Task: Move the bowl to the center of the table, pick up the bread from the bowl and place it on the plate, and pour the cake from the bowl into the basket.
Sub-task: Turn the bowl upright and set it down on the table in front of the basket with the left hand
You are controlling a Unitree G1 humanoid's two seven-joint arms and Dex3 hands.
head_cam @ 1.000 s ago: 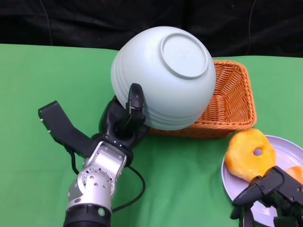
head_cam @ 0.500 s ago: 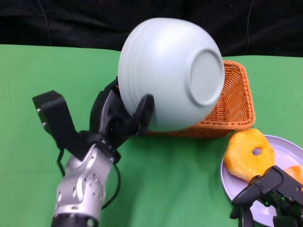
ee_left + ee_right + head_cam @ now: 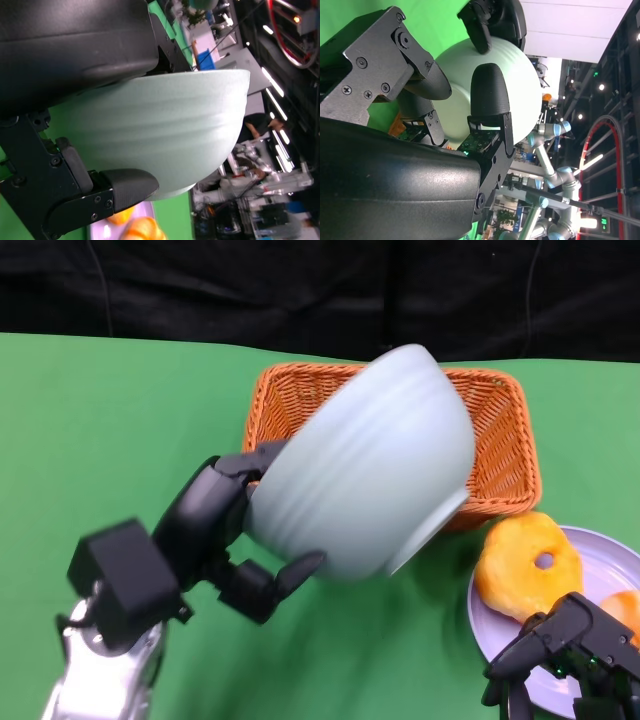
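the green table [image 3: 90,440] lay under everything. the bowl [image 3: 365,468], pale blue-green and ribbed, hung tilted in the air, clasped by the left hand [image 3: 225,540]: some fingers [image 3: 270,585] curled under its lower wall and others lay against its side. beyond that hand, past the bowl, sat the orange wicker basket [image 3: 500,430], its near part hidden by the bowl; what it held could not be told. the lilac plate [image 3: 600,560] lay just ahead of the right hand [image 3: 570,655], well off to the left hand's right. on the plate rested the bread [image 3: 525,565], a golden ring with a small hole, touching the plate's near-left rim, with a second orange piece [image 3: 625,605] beside it at the picture's edge. the right hand held nothing, its fingers apart and raised over the plate's near edge. in the left wrist view the bowl [image 3: 165,130] filled the space between that hand's shell and a fingertip [image 3: 127,185].
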